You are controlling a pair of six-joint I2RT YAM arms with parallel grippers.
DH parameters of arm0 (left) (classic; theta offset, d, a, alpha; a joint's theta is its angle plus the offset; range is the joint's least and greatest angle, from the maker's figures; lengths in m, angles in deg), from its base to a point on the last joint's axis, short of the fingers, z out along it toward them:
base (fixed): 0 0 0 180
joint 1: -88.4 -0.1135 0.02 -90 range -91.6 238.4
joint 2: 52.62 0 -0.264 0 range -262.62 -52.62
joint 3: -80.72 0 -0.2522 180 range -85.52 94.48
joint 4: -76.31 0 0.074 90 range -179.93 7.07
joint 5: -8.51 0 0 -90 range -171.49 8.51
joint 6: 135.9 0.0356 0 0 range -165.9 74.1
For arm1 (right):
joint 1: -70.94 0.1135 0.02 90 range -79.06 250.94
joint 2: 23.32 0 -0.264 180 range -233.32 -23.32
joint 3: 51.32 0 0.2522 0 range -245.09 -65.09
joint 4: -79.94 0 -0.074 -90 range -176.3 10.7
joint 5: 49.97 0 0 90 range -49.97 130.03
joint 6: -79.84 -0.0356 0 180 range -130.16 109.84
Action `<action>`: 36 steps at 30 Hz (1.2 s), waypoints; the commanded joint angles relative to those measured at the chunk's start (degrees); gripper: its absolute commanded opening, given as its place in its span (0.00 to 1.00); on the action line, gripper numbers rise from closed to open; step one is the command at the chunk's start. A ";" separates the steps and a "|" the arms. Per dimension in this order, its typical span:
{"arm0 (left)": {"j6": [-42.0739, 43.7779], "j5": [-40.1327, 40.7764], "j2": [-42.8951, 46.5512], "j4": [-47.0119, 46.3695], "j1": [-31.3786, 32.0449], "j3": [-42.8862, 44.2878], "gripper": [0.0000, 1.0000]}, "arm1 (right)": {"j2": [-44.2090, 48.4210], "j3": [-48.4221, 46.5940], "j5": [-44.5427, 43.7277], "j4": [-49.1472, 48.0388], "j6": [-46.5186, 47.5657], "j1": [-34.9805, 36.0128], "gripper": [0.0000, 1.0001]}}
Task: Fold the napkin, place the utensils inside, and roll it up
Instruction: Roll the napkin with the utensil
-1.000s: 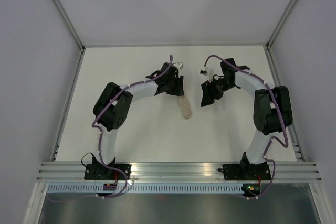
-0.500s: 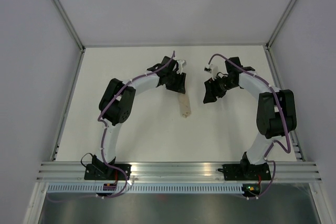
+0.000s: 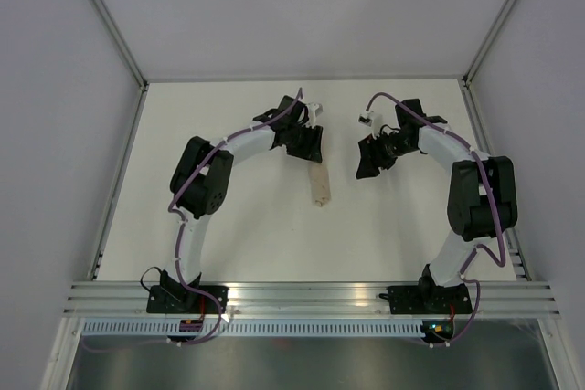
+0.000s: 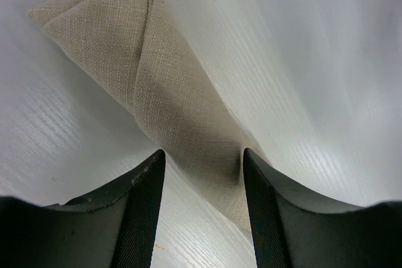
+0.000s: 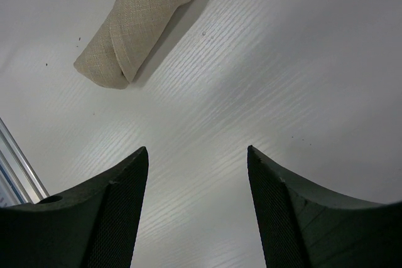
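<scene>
One rolled napkin shows from the top, lying flat; your left gripper hangs over its far end. Left wrist: jaws spread astride the napkin, gripping nothing. Right wrist: right gripper spread, empty, apart from the napkin. Utensils unseen, probably wrapped inside; little looks left.

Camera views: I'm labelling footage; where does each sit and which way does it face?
Top external: above and behind, looking down on the white table; both arms show.
Left wrist: on left arm, facing down past the open left gripper at the rolled beige fabric napkin.
Right wrist: likewise, facing down past the open right gripper at table.
All three share the napkin.
</scene>
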 commanded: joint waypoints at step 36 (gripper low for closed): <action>-12.09 10.37 66.37 -3.52 -4.63 -42.05 0.61 | 29.46 4.27 1.87 -2.32 -6.96 -14.50 0.79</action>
